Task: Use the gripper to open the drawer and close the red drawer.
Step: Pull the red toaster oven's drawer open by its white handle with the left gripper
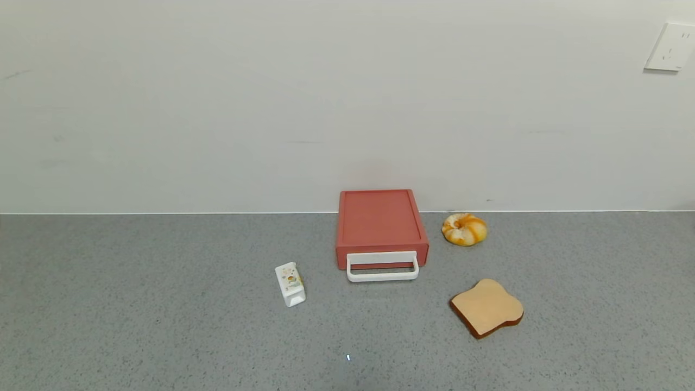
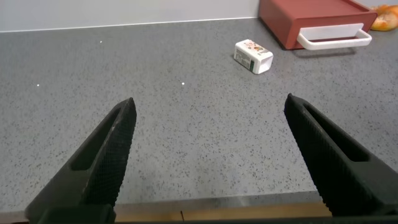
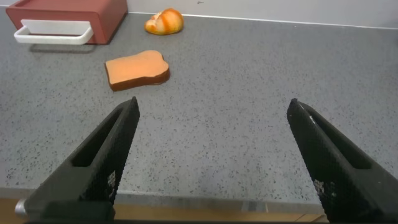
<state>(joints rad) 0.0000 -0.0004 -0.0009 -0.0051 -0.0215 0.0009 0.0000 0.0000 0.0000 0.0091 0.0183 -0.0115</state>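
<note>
A red drawer (image 1: 381, 227) sits shut at the far middle of a grey counter (image 1: 163, 326), against the wall, its white handle (image 1: 383, 267) facing the robot. A small white carton (image 1: 290, 284) lies near-left of it, a bread slice (image 1: 487, 307) near-right, a bun (image 1: 464, 228) just right. Neither arm has reached it: the left gripper (image 2: 208, 158) and right gripper (image 3: 211, 158) hover at the near edge, both spread wide and empty. Opening seems not yet begun; next, one gripper likely needs to hook the handle and pull.

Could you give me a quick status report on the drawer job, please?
Left gripper and right gripper open, near table edge. Drawer shut, untouched. Handle unobstructed.
</note>
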